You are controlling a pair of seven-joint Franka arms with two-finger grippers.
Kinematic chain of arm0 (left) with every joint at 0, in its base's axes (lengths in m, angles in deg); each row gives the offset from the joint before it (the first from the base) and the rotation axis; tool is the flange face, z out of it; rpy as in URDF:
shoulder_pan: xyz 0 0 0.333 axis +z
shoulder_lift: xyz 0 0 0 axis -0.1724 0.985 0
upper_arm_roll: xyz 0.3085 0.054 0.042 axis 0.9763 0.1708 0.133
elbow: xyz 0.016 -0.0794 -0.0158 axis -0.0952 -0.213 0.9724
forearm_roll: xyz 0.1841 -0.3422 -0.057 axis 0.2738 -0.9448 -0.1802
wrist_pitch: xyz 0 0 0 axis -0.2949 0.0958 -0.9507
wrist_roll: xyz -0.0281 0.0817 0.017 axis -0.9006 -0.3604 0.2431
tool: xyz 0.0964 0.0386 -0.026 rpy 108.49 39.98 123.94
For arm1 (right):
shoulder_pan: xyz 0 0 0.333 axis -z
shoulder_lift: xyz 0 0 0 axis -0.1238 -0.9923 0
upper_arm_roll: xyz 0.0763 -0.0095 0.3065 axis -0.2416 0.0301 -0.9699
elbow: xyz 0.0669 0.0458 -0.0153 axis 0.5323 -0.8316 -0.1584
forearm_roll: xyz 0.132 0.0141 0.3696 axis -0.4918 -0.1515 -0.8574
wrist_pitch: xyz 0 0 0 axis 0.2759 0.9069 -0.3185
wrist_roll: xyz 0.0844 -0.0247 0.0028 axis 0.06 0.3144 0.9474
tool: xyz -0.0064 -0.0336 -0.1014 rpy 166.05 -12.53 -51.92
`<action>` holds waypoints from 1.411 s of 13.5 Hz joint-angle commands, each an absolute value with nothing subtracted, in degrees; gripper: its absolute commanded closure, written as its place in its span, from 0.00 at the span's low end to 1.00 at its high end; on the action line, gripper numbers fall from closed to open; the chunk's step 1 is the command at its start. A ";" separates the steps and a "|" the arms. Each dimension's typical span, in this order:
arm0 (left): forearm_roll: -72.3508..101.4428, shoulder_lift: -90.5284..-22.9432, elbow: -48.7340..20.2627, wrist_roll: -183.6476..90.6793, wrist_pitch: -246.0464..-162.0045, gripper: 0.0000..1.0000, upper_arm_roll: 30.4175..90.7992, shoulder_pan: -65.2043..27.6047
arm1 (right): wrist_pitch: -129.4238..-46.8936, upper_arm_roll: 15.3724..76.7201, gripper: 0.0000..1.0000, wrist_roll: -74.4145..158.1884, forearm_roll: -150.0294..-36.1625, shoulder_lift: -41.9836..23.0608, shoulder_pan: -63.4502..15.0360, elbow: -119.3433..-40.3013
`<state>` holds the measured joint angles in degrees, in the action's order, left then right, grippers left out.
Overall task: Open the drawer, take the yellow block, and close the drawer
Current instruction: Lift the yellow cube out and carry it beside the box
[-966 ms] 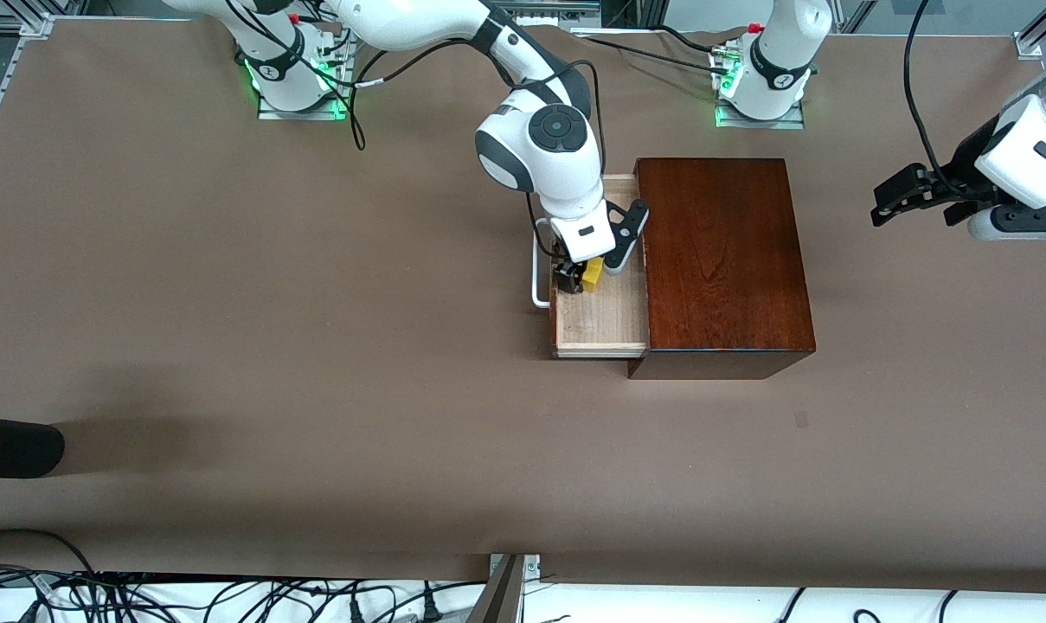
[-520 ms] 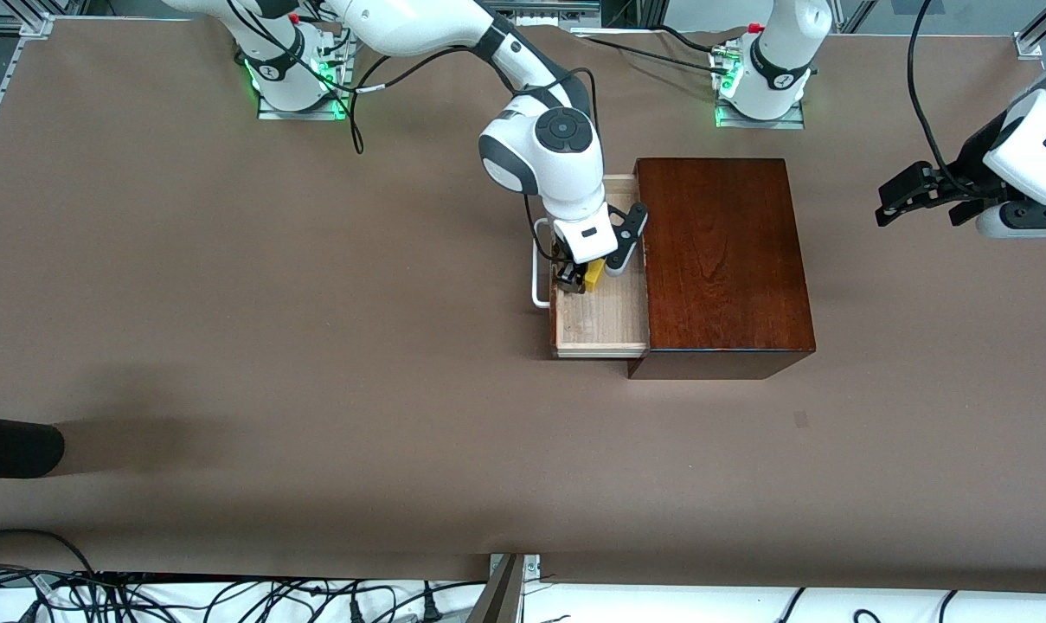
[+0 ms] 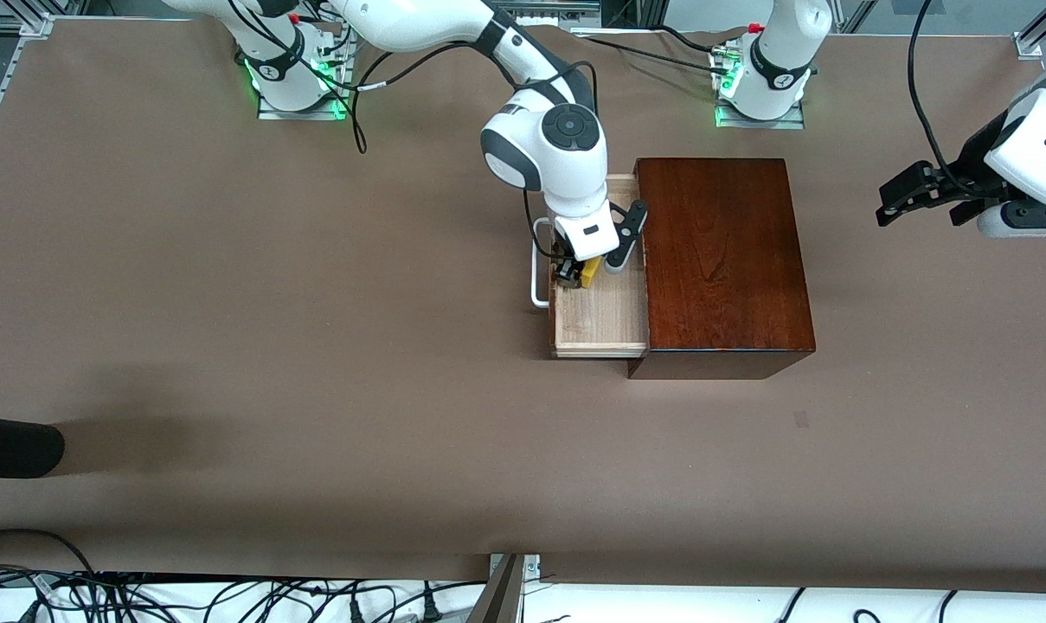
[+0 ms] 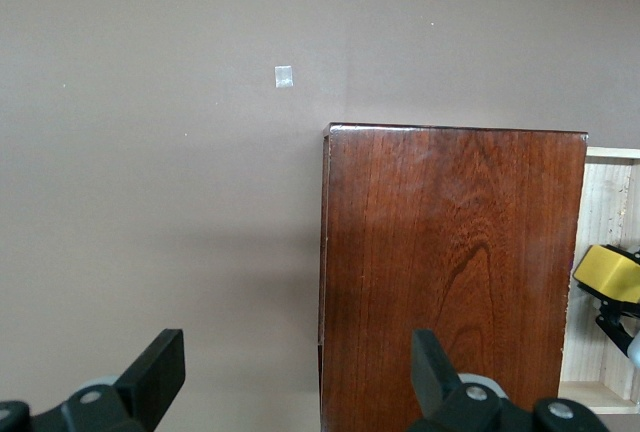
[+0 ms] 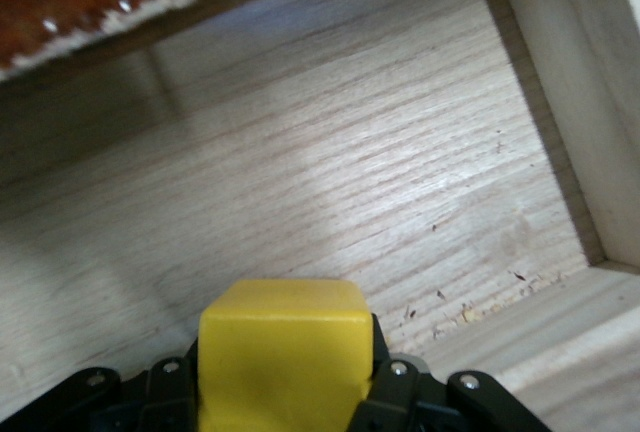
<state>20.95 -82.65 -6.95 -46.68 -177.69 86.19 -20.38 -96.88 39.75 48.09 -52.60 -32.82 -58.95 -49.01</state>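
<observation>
The drawer (image 3: 605,324) is pulled out of the dark mahogany box (image 3: 721,260) toward the right arm's end, its white bar handle (image 3: 537,260) showing. My right gripper (image 3: 576,273) is over the drawer's pale wood floor (image 5: 330,162) and is shut on the yellow block (image 3: 590,272), which fills the space between its fingers in the right wrist view (image 5: 283,352). The block also shows in the left wrist view (image 4: 608,272). My left gripper (image 3: 920,192) is open and empty, up in the air over the table at the left arm's end; it waits.
A small pale tag (image 3: 800,420) lies on the brown table nearer to the front camera than the box. A dark object (image 3: 12,446) pokes in at the table's edge at the right arm's end. Cables (image 3: 228,597) lie along the near edge.
My right gripper has closed on the yellow block, over the drawer. My left gripper has shifted slightly.
</observation>
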 commanded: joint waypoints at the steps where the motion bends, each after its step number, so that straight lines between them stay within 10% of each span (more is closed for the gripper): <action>1: 20.55 -81.74 -4.96 -47.22 -177.13 0.00 85.88 -19.77 | -89.10 39.89 0.91 47.05 -51.77 -32.32 -59.40 -43.04; 19: 20.37 -79.54 -3.12 -46.96 -177.13 0.00 84.91 -20.65 | -70.53 43.83 0.91 46.52 -56.86 -16.78 -42.71 -48.45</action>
<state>20.95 -81.09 -5.68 -46.68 -177.78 85.28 -20.62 -70.57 42.41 47.55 -55.56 -20.53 -43.74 -43.19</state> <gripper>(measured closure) 0.000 0.445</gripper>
